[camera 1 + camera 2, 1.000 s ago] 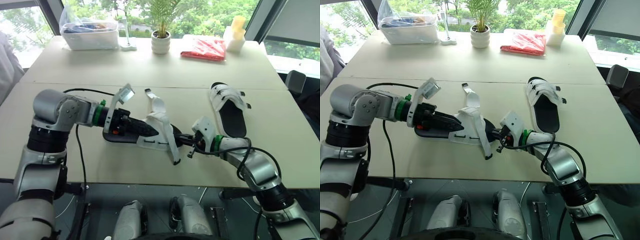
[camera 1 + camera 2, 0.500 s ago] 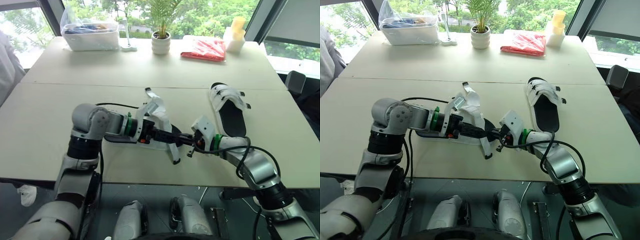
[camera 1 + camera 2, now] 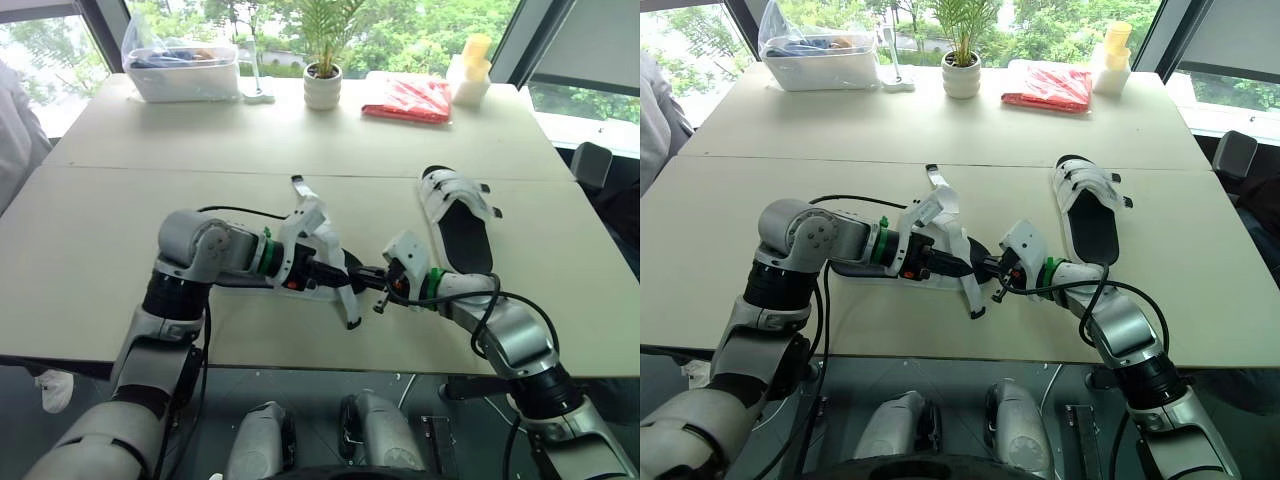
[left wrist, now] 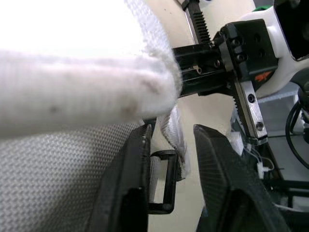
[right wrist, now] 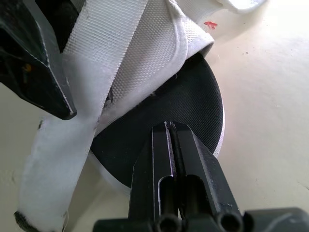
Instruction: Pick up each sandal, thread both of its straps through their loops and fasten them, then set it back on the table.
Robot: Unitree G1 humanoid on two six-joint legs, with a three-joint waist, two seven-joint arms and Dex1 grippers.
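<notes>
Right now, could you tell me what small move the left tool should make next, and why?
Probably close the left tool on the strap: its fingers stand open either side of the strap end, beside the loop, while the right tool clamps the sole.

Daylight pours in through the windows (image 3: 420,30) beyond the far edge, and the foliage out there runs bright. The bench (image 3: 100,230) top is evenly lit and pale, with no hard glare. Soft, faint shadows sit under the sandal (image 3: 345,298), and below the bench it goes dim. Over in the left wrist view, the white strap (image 4: 72,29) is blown out to blank white. The window frames lean outward at the top corners.
</notes>
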